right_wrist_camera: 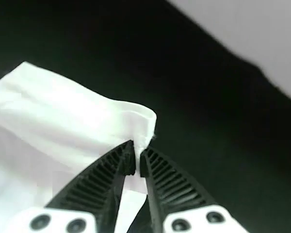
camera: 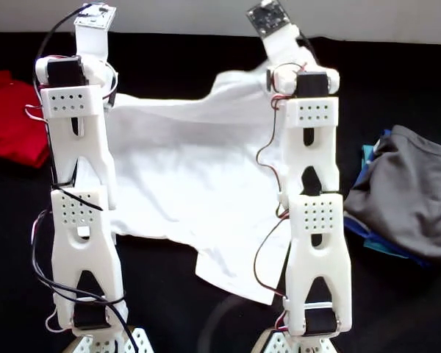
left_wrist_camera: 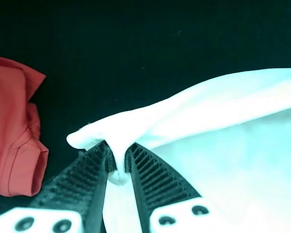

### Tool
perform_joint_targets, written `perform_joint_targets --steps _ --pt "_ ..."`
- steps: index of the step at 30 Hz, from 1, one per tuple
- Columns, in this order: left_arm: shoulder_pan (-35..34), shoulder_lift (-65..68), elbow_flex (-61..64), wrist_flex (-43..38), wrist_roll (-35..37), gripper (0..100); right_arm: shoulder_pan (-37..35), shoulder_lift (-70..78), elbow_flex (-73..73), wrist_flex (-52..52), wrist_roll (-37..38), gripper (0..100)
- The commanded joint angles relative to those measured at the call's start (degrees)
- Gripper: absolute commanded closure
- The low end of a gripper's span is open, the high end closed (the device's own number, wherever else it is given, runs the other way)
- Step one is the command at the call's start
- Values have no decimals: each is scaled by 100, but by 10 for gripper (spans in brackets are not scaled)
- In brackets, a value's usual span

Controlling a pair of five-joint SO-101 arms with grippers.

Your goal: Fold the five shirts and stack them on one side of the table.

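A white shirt (camera: 184, 184) lies spread between the two arms on the black table (camera: 169, 316). My left gripper (left_wrist_camera: 119, 162) is shut on a bunched far corner of the white shirt (left_wrist_camera: 223, 111), near the table's far left. My right gripper (right_wrist_camera: 137, 158) is shut on the other far corner of the white shirt (right_wrist_camera: 63, 111), which is lifted off the table. In the high view the left arm (camera: 77, 147) and right arm (camera: 312, 147) stretch away over the cloth's two sides.
A red shirt (camera: 11, 118) lies at the left edge, also close to the left gripper as the red shirt (left_wrist_camera: 12, 141). A grey shirt (camera: 411, 191) tops a pile with blue cloth (camera: 375, 235) at the right. A pale wall (right_wrist_camera: 252, 29) runs behind the table.
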Motion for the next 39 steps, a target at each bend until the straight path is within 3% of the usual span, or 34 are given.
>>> perform_joint_targets --steps 1,6,11,17,28,39 --pt "-189 -84 -233 88 -53 992 -48 -752 -716 1059 44 991" --pt "-382 -338 488 97 -299 983 -13 -1051 -708 1226 -360 991" --pt "-479 -1666 2914 79 -835 969 -154 -1560 -48 1226 -378 991" --pt "-470 -3064 5499 62 -1336 969 -163 -3002 2237 1226 -598 991" --pt "-585 -3143 6431 53 -1327 969 -180 -5798 7389 1095 -677 991" --pt "-602 -2686 6677 -97 -1327 970 -769 -8453 12048 -514 -686 991"
